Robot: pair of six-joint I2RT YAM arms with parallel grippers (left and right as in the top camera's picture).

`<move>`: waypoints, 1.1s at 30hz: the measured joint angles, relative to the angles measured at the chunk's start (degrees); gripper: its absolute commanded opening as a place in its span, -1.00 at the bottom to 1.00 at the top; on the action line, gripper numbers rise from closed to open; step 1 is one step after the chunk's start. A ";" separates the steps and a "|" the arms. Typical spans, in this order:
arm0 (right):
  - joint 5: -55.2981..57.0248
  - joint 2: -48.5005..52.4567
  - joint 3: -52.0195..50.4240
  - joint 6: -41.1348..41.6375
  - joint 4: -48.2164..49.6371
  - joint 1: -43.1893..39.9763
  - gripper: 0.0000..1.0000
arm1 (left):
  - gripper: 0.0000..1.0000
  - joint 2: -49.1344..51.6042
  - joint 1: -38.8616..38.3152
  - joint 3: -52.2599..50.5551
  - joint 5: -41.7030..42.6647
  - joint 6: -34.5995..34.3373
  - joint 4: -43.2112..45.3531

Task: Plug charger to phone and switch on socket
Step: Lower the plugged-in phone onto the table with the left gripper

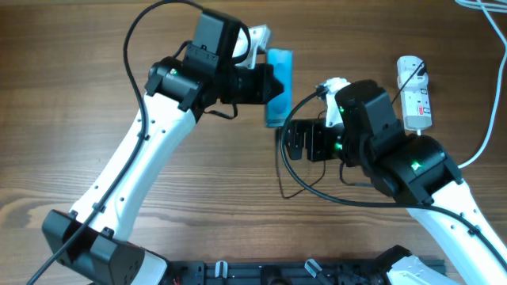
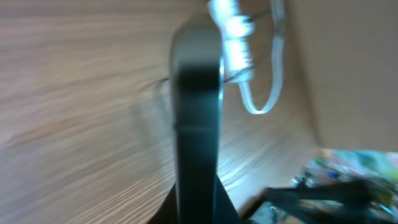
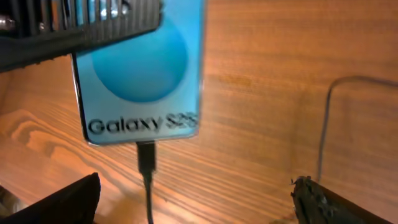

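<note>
My left gripper (image 1: 268, 84) is shut on the sides of the phone (image 1: 280, 79) and holds it on edge above the table. In the left wrist view the phone (image 2: 198, 118) is a dark edge-on slab between my fingers (image 2: 198, 208). In the right wrist view the phone (image 3: 143, 74) shows a cyan screen and a white strip reading "Galaxy S25". The charger connector (image 3: 147, 158) meets its bottom edge and looks seated in the port. The charger cable (image 1: 280, 170) trails over the table. My right gripper (image 1: 304, 142) is open and empty (image 3: 199, 205), just behind the connector. The socket (image 1: 416, 96) lies at the far right.
The socket's thick white cord (image 1: 493, 95) loops along the right table edge. It also shows blurred in the left wrist view (image 2: 264, 93), beside the socket (image 2: 233, 34). A thin black cable (image 3: 323, 124) runs across the wood to my right.
</note>
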 measured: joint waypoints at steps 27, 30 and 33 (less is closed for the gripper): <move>3.82 1.11 0.00 2.89 -7.69 0.00 0.99 | -0.92 23.06 0.00 -2.16 -3.30 0.00 -1.33; 3.82 2.40 0.00 3.10 -7.69 0.00 1.00 | -0.92 23.78 0.00 -2.16 -3.28 -0.17 -1.11; 3.80 3.54 0.00 3.78 -7.72 0.00 1.00 | -0.92 24.28 0.00 -2.19 -3.28 -0.42 -1.07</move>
